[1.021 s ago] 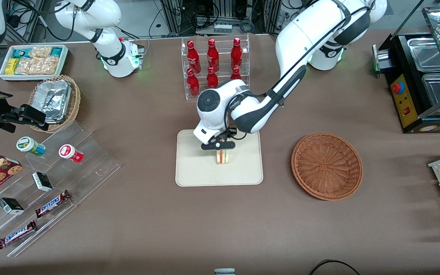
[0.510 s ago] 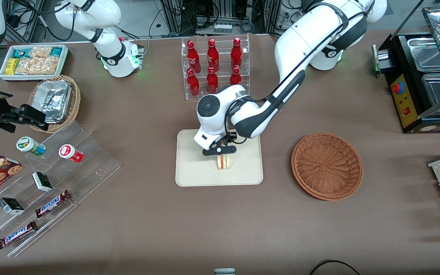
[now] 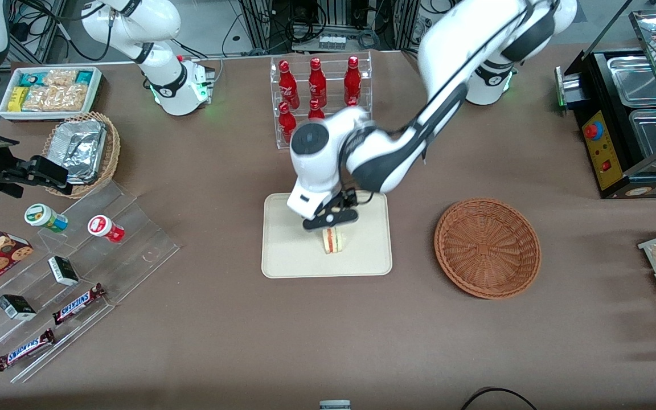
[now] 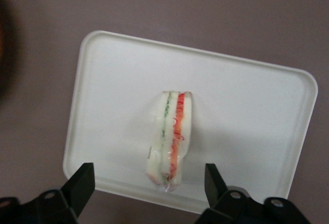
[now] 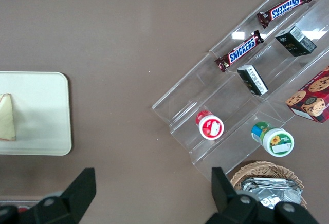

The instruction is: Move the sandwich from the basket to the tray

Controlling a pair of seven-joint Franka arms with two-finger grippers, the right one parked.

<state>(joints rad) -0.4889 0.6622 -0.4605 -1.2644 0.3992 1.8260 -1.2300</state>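
The sandwich (image 3: 334, 240), a pale wedge with red and green filling in clear wrap, stands on edge on the cream-white tray (image 3: 288, 256) near its middle. It also shows in the left wrist view (image 4: 172, 136) on the tray (image 4: 241, 100). My left gripper (image 3: 331, 219) hangs open well above the sandwich, apart from it; its two black fingers (image 4: 82, 185) stand wide on either side of the wedge. The reddish-brown basket (image 3: 487, 246) lies empty on the table, toward the working arm's end from the tray.
A clear rack of red bottles (image 3: 319, 94) stands farther from the front camera than the tray. A clear stepped shelf (image 3: 77, 267) with snack bars and cups, a tan basket of foil containers (image 3: 83, 151) and a white snack bin (image 3: 49, 91) lie toward the parked arm's end.
The gripper has let go of the sandwich and risen above it. The sandwich stays standing on the tray. The arm has lifted and swung a little away from the front camera.
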